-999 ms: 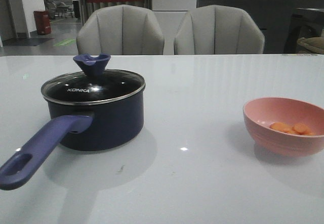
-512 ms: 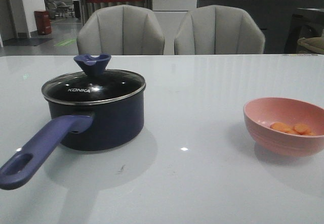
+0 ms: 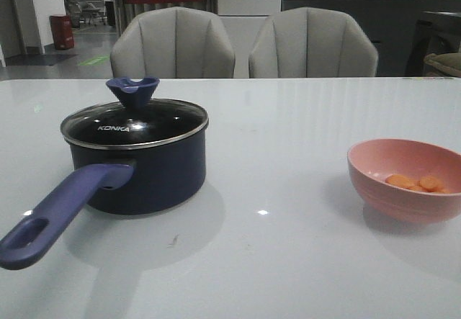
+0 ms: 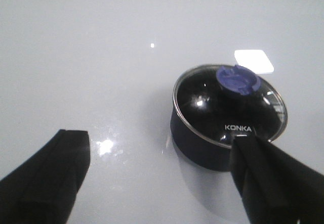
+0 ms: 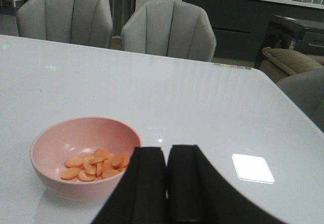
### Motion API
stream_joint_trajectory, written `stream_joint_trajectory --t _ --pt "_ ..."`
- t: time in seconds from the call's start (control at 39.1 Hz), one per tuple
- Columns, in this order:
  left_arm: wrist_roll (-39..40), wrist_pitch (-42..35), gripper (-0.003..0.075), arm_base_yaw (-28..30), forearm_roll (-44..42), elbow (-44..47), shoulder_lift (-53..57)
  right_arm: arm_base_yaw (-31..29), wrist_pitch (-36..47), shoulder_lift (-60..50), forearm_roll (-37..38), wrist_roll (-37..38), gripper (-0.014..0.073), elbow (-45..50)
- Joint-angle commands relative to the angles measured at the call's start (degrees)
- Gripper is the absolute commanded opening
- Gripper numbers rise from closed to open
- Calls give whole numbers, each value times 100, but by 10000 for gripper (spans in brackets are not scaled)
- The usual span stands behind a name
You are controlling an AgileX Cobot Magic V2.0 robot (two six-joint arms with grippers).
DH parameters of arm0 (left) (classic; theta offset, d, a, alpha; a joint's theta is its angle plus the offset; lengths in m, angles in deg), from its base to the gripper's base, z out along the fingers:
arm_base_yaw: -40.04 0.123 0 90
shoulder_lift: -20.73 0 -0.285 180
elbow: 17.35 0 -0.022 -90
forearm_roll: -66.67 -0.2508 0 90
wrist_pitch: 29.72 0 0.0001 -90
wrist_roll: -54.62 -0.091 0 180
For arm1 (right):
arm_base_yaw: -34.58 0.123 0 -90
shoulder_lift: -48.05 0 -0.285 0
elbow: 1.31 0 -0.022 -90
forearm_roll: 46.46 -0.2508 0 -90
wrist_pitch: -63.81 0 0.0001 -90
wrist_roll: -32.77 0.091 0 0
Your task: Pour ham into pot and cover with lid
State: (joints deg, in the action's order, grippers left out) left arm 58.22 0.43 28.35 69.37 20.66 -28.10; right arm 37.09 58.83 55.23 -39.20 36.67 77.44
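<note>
Front view | lid point(image 3: 134, 122) on pot point(image 3: 144, 171) | ham point(image 3: 418, 183) in bowl point(image 3: 407, 178)

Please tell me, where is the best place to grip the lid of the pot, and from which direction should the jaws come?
Probably the flared purple-blue knob at the centre of the lid, taken from straight above. The glass dome is wide, smooth and nearly flat, with its metal rim seated on the pot, so it gives no hold. The knob stands upright and narrows under its flared top, so the jaws could close there.
</note>
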Motion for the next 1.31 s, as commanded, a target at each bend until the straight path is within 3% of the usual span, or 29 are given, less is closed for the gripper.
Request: stream_joint_trajectory --t 0.0,0.38,0.61,0.97,1.28 --pt "44 40 607 -162 -143 -574 -687 -42 436 -112 73 6 143 -29" --pt "44 950 607 -216 27 -2413 -2899 -42 436 -112 73 6 143 -29" --pt "57 1653 607 -642 20 -3620 -3941 -42 436 -112 73 6 143 -29" --pt "1495 2615 608 -1589 -1468 -5050 -5355 -42 436 -112 73 6 143 -29" --pt "1556 3183 607 -1783 -927 -5942 -6295 -42 436 -112 73 6 143 -29"
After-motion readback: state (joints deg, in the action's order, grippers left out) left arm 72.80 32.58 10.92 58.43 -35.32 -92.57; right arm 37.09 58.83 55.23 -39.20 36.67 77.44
